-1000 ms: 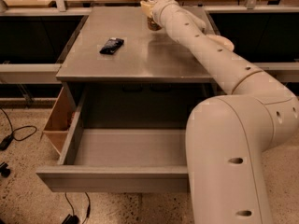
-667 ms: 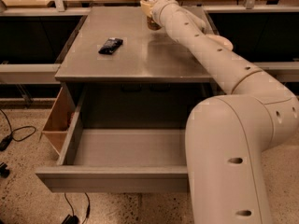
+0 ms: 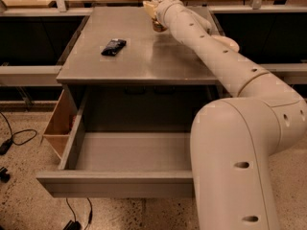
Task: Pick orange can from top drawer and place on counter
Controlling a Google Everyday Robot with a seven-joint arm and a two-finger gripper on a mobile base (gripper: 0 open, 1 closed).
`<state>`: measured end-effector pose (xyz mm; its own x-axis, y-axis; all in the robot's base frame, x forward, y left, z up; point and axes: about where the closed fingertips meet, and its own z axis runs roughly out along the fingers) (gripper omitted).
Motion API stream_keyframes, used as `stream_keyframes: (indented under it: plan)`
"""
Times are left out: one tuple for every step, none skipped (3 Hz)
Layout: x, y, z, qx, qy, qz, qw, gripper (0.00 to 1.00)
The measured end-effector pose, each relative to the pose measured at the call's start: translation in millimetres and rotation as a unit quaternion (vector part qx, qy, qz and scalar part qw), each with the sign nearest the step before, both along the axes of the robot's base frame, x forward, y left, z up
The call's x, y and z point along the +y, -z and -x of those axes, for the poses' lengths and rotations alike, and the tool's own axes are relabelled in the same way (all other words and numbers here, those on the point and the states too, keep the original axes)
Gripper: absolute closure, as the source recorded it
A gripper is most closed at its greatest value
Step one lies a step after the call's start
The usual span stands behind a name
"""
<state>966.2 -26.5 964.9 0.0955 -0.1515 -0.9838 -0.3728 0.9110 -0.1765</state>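
Far up at the top centre of the frame, the gripper [image 3: 153, 7] sits over the back edge of the grey bench [image 3: 144, 56]. The orange can [image 3: 158, 26] shows as a small brownish shape directly below it, partly hidden by the wrist. It appears to stand upright on the bench surface, though the contact point is hidden. The gripper has let the can go.

The cream arm [image 3: 216, 56] runs diagonally from the bulky shoulder at the lower right of the frame up to that spot. It crosses above the right part of the bench.

A flat black packet [image 3: 113, 47] lies on the bench toward the upper left, well apart from the can.

Below the bench, the top drawer [image 3: 115, 183] is pulled out toward the bottom of the frame. Its grey floor and inner walls are showing, and its right end is hidden behind the arm. A light wooden side panel [image 3: 60, 123] stands just beside the drawer's left wall. Dark cables [image 3: 14, 138] trail over the speckled floor [image 3: 29, 205] at the lower left.
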Motion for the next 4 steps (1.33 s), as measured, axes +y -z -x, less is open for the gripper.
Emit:
stream_keyframes:
  plan:
    - [0,0,0,0.000,0.000,0.000,1.0000,0.00]
    - [0,0,0,0.000,0.000,0.000,1.0000,0.00]
    - [2,-10,5,-0.003,-0.011,0.016,0.9998,0.00]
    - [-37,-68,45,-0.005,-0.020,0.076,0.9969,0.00]
